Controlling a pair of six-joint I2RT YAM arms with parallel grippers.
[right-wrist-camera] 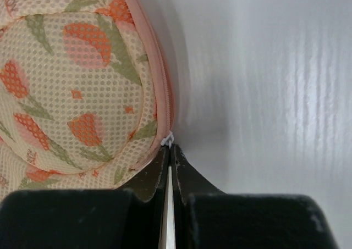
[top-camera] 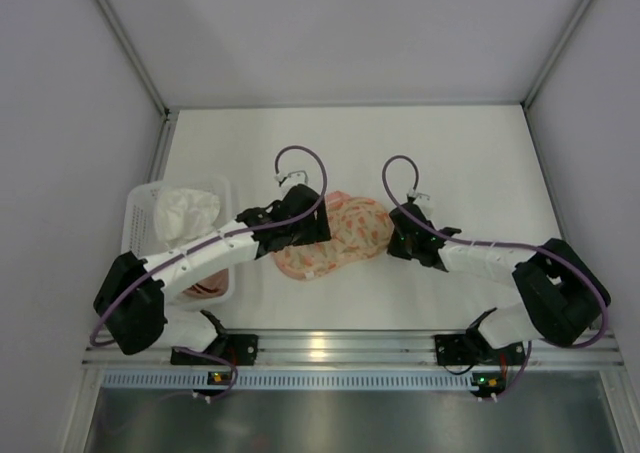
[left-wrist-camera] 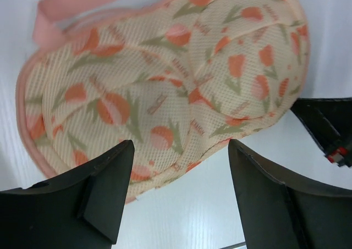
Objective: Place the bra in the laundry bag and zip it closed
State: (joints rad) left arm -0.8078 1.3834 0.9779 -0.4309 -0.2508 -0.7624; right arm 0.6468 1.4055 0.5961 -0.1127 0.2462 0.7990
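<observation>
1. Laundry bag (top-camera: 335,235) lies flat on the desk (top-camera: 470,173) with its shells folded together and the floral mesh facing up. The bra shows in no view; presumably it is inside the bag.
2. Handling (judgement): the bag is light, soft mesh over springy domes. It is likely to skate on the smooth desk when the zip is dragged, so it wants steadying.
3. Best hold: the small white zip pull (right-wrist-camera: 167,139) on the bag's pink zip edge (right-wrist-camera: 163,78). The loop strap (left-wrist-camera: 66,7) is a fallback.
4. Right pincer (right-wrist-camera: 169,150): fingers pressed together at the bag's right edge, nipping the zip pull.
5. Left pincer (left-wrist-camera: 179,153): fingers wide apart over the bag's left end, gripping nothing. Whether it touches the bag cannot be told.
</observation>
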